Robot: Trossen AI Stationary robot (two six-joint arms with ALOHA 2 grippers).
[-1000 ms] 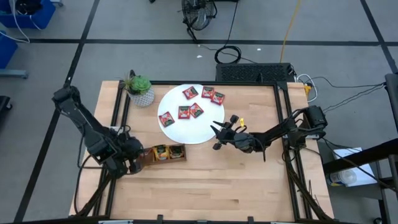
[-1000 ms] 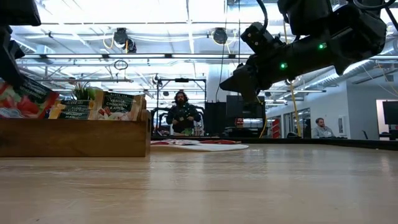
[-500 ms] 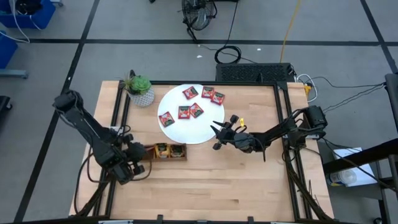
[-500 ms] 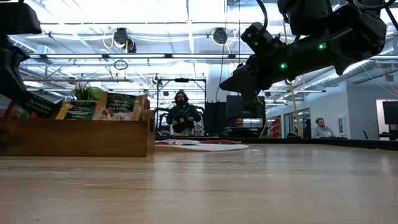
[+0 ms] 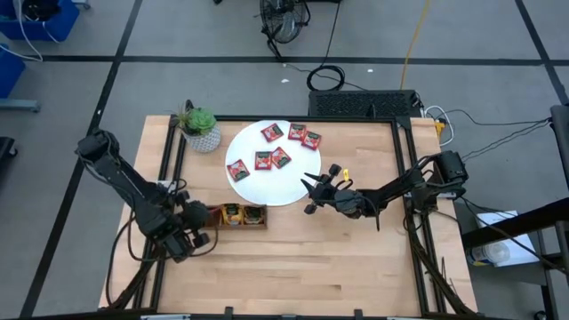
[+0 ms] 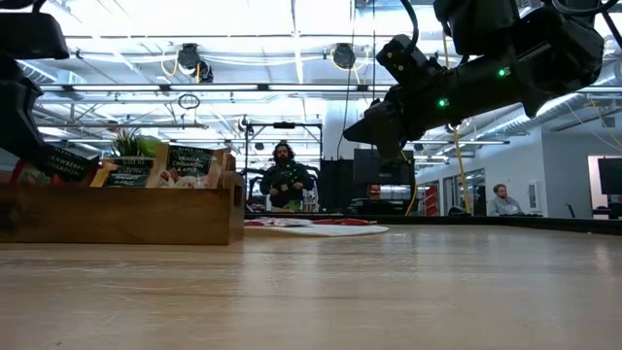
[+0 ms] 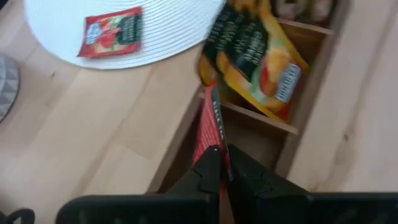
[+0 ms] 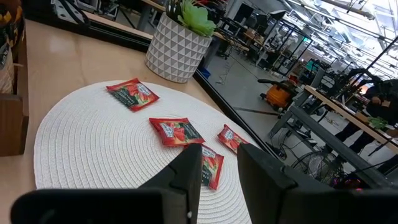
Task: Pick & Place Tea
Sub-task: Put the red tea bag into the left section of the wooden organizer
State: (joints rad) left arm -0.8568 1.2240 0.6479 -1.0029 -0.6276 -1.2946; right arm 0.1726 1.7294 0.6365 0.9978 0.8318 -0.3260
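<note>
High view: the left gripper (image 5: 197, 233) sits at the left end of the wooden tray (image 5: 253, 227), near the table's (image 5: 311, 267) left edge. In the left wrist view its fingers (image 7: 208, 171) are pinched shut on a red sachet (image 7: 210, 127) held on edge over the tray's end compartment, while orange-yellow sachets (image 7: 258, 56) stand in the next compartment. Six red sachets (image 5: 272, 159) lie flat on the white disc (image 5: 284, 191) toward the back of the table, beside the potted plant (image 5: 201, 129). The right gripper (image 5: 313, 192) hangs just beside the disc's right edge, above the table in the low view, its fingers (image 8: 186, 177) parted and holding nothing. A person (image 6: 283, 181) is in the room behind.
</note>
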